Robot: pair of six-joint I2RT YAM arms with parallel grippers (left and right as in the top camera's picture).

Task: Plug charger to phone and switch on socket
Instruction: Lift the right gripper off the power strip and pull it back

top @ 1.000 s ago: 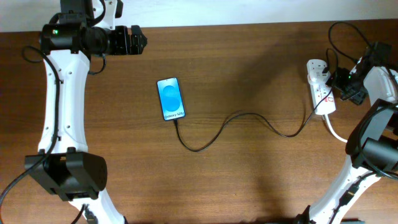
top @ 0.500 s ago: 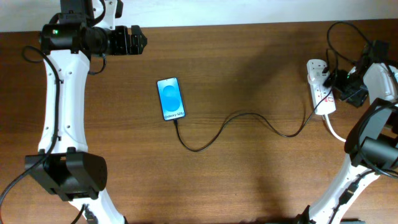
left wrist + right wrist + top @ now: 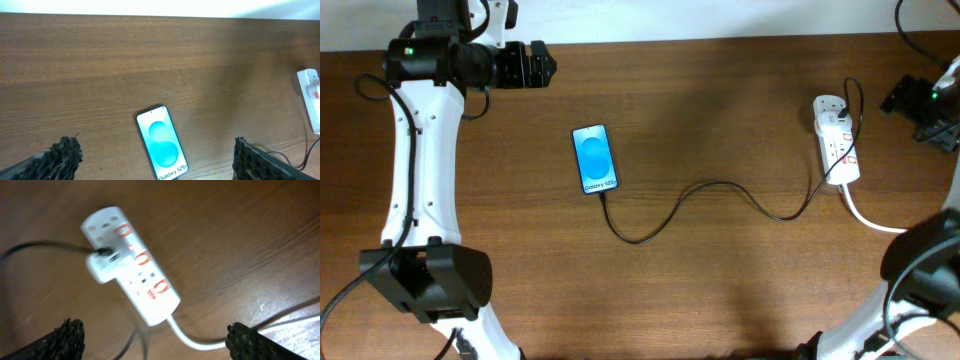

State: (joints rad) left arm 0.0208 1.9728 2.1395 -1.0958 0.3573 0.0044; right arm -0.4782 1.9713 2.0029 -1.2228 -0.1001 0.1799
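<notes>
The phone [image 3: 594, 159] lies flat on the table with its blue screen lit; it also shows in the left wrist view [image 3: 162, 144]. The thin black charger cable [image 3: 710, 186] runs from the phone's near end across the table to the white socket strip [image 3: 837, 146]. A white adapter is plugged into the strip [image 3: 131, 264]. My right gripper [image 3: 910, 97] is open, raised to the right of the strip and apart from it. My left gripper [image 3: 542, 64] is open at the back left, away from the phone.
The strip's thick white cord [image 3: 865, 215] trails toward the right edge. The arms' bases stand at the front left [image 3: 425, 280] and front right [image 3: 920, 275]. The table's far edge meets a white wall.
My right gripper has pulled away from the socket strip, up and to the right. The phone, the cable and my left arm have not moved.
</notes>
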